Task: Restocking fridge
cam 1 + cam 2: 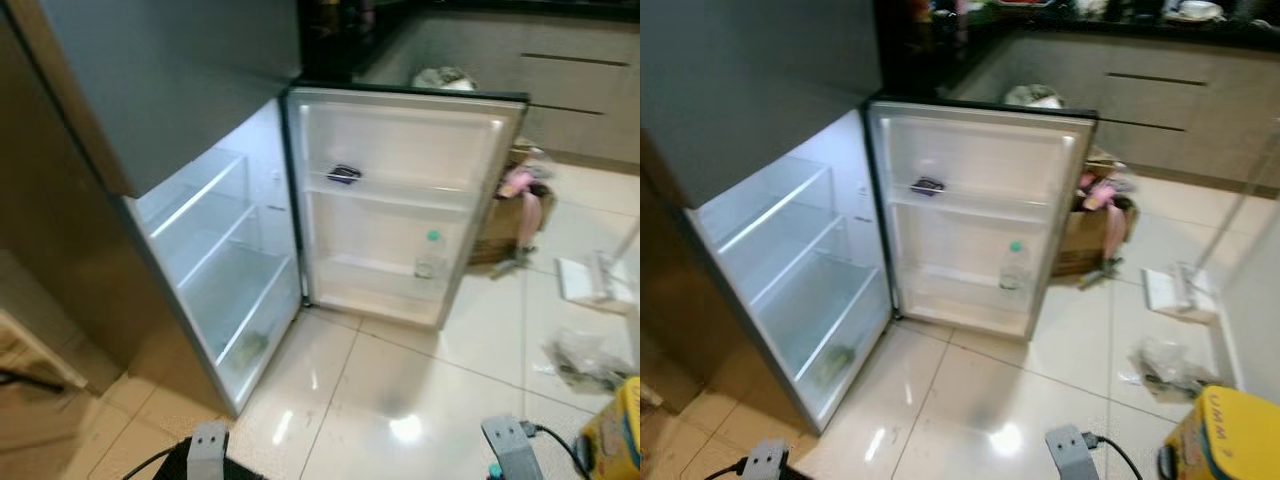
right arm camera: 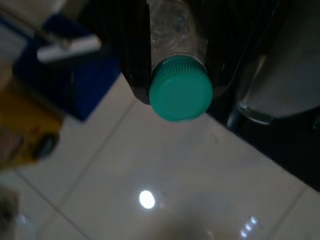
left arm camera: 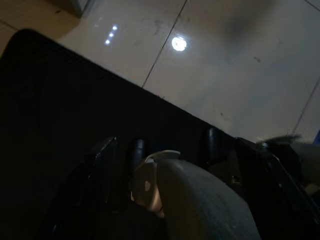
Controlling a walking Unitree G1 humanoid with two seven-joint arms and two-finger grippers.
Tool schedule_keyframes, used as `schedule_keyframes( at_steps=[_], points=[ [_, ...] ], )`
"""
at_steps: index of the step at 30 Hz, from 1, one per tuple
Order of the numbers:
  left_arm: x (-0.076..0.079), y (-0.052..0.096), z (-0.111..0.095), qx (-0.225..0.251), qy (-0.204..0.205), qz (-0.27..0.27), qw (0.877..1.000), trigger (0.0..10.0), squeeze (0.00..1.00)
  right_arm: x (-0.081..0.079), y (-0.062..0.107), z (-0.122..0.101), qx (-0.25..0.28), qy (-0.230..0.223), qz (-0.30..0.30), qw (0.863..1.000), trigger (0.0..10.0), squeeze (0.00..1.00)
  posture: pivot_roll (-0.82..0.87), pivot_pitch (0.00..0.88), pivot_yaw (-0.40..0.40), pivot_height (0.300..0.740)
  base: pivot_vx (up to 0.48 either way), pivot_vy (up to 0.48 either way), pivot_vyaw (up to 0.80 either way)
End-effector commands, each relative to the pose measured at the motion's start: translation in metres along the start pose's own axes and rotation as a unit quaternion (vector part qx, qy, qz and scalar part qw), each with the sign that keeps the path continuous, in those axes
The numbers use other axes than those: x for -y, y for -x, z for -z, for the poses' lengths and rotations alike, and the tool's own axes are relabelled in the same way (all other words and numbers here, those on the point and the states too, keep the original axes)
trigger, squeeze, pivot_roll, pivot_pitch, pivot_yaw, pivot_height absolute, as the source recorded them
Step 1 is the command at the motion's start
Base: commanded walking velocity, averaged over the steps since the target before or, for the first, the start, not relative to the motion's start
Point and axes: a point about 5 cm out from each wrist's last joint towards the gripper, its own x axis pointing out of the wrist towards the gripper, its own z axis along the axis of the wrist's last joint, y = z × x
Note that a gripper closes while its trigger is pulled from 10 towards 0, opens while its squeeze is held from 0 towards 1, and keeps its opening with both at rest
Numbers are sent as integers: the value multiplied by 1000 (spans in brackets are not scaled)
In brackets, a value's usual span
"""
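Note:
The fridge (image 1: 215,260) stands open, its white glass shelves lit and bare. Its door (image 1: 400,200) swings out to the right. A clear bottle with a green cap (image 1: 430,255) stands on the lower door shelf, and a small dark item (image 1: 343,173) lies on the upper one. In the right wrist view my right gripper (image 2: 180,92) is shut on another clear bottle with a green cap (image 2: 181,95), held low over the tiled floor. My left gripper (image 3: 182,195) hangs low over a dark mat, its fingers (image 3: 100,170) spread apart with nothing gripped.
A yellow box (image 1: 1225,435) sits at the near right. A crumpled plastic bag (image 1: 585,360), a white floor tool (image 1: 590,280) and a cardboard box of clutter (image 1: 515,215) lie right of the door. Something green (image 1: 250,345) lies in the fridge bottom. Kitchen cabinets (image 1: 1180,100) stand behind.

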Motion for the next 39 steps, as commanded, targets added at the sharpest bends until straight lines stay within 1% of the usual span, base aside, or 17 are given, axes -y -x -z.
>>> schedule_keyframes(
  at_steps=[1,10,15,25,29,30,32,35,39],
  points=[
    [-1,-1,-2,0,-4,-4,1000,10000,0,1,1,5,-5,0,2,1000,10000,0,-76,0,-13,740,0,0,0],
    [-2,0,-2,-1,-1,-12,1000,10000,0,0,1,6,-9,3,1,1000,10000,0,-75,0,-12,740,0,0,0],
    [-4,0,-1,-3,5,-25,1000,10000,0,-1,2,11,-19,2,4,1000,10000,0,-76,0,-10,740,0,0,0],
    [-3,0,-2,0,7,-16,1000,10000,0,0,2,11,-22,1,8,1000,10000,0,-75,0,-10,740,0,0,0],
    [-3,0,-3,-3,3,-10,1000,10000,0,0,2,11,-22,1,8,1000,10000,0,-75,0,-10,740,0,-394,0],
    [-4,0,-3,-1,9,-14,1000,10000,0,0,2,10,-22,1,8,1000,10000,0,-74,0,-11,740,0,-465,0],
    [-5,0,-3,0,6,-21,1000,10000,0,-1,2,10,-22,1,8,1000,10000,0,-74,0,-11,740,0,-469,0],
    [-6,0,-3,2,22,-35,999,10000,0,-1,1,10,-22,1,7,1000,10000,0,-74,0,-11,740,0,0,0],
    [-8,1,-3,0,23,-40,999,10000,0,-1,1,10,-22,2,7,1000,10000,0,-75,0,-10,740,0,0,0]
  ],
)
